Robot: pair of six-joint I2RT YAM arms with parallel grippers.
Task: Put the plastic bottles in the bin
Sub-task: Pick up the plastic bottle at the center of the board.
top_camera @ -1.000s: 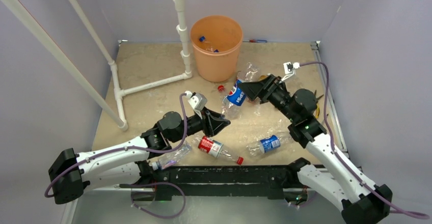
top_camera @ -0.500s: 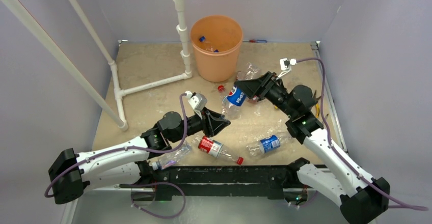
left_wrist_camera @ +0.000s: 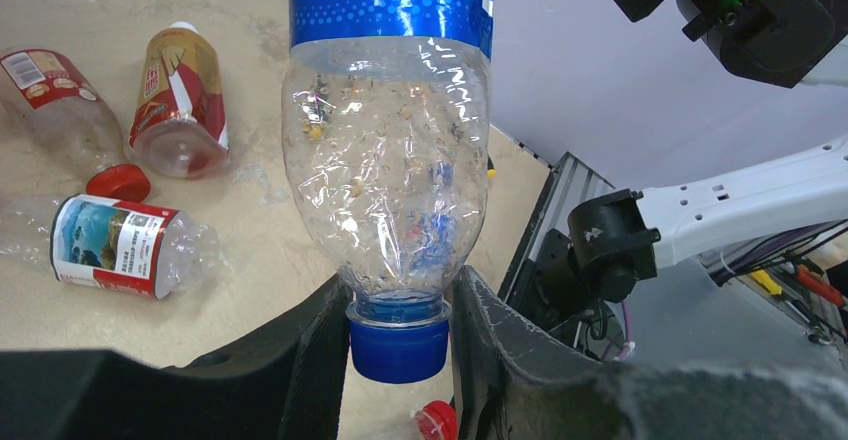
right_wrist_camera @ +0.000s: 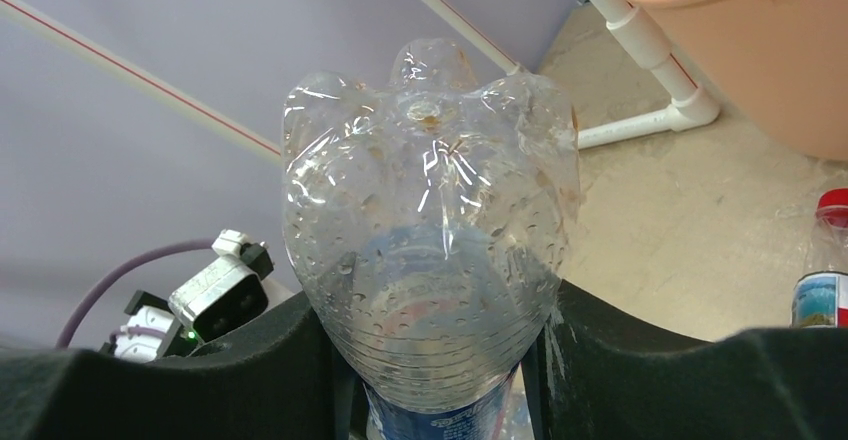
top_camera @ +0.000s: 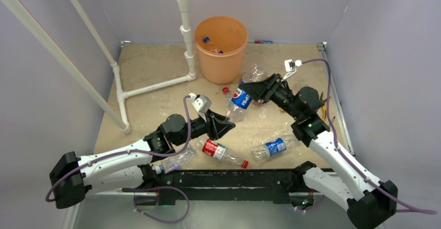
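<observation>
Observed: blue-label bottle (top_camera: 240,98) was held off the table between both grippers, left gripper (left_wrist_camera: 398,305) pinching its cap (left_wrist_camera: 398,350), right gripper (right_wrist_camera: 435,305) clamped round its base.

We take the bin (top_camera: 224,68) as our mark. It stands at the far side of the table (top_camera: 151,67), and inside it lie the binned bottles (top_camera: 209,41). Just left of the bin rises the pipe frame (top_camera: 185,31). Just right of the bin's foot lies a crushed bottle (top_camera: 254,74), and just before the bin lies a cap (top_camera: 225,90).

Before the bin and a little to its right is the held bottle (top_camera: 240,99). Its base end, nearer the bin, sits between the fingers of the right gripper (top_camera: 253,90). Its cap end, farther from the bin, sits between those of the left gripper (top_camera: 224,126).

Well before the bin, by the table's near edge, lie three more: the middle bottle (top_camera: 221,151) straight before it, the right-hand bottle (top_camera: 270,148) off to its right, and the left-hand bottle (top_camera: 174,162) off to its left.
</observation>
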